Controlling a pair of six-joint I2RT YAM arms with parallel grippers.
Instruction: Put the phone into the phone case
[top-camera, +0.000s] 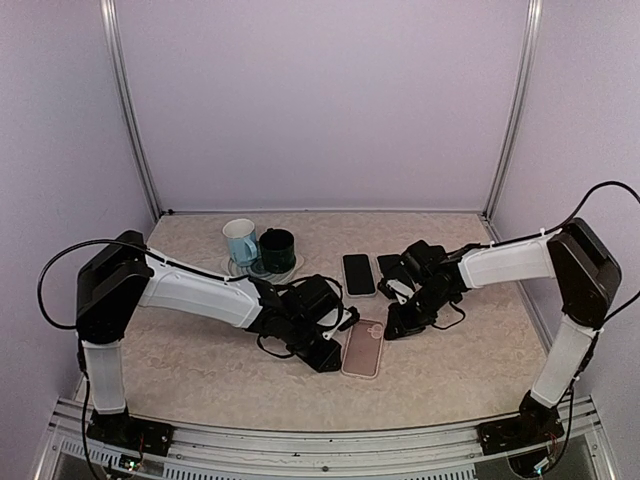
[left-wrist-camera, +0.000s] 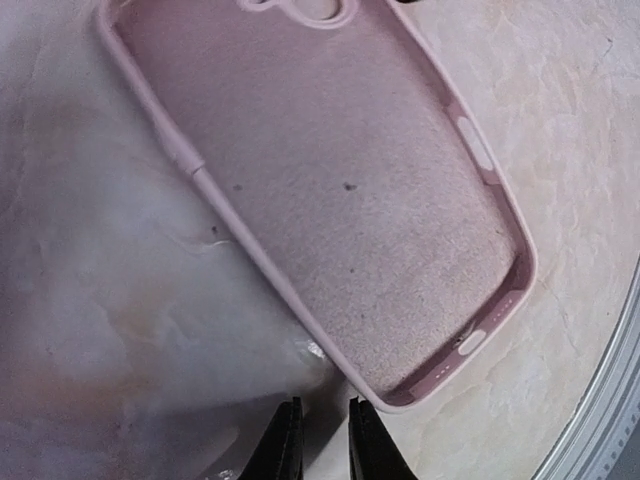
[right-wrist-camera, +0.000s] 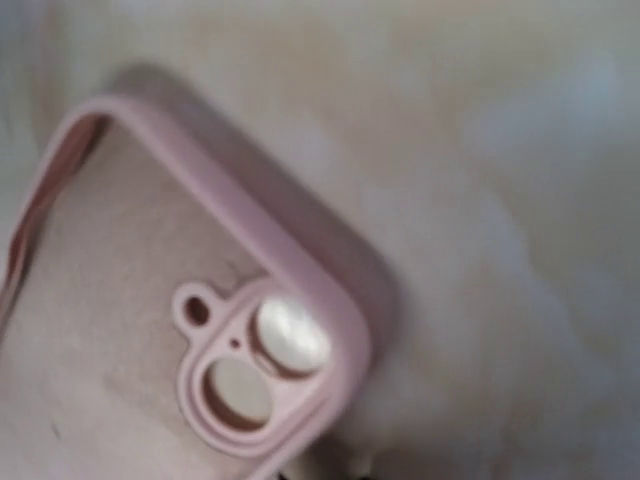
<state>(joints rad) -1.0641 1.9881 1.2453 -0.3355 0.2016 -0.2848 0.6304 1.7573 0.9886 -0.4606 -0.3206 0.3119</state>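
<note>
top external: from high at the near edge, facing down over the desk (top-camera: 200, 370)
left wrist: close above the case (left-wrist-camera: 330, 200)
right wrist: closer, blurred
shared: the case

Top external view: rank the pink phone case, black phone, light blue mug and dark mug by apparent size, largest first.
1. pink phone case
2. black phone, light blue mug and dark mug: look too alike to rank; all lie farther from the camera than the case.
</note>
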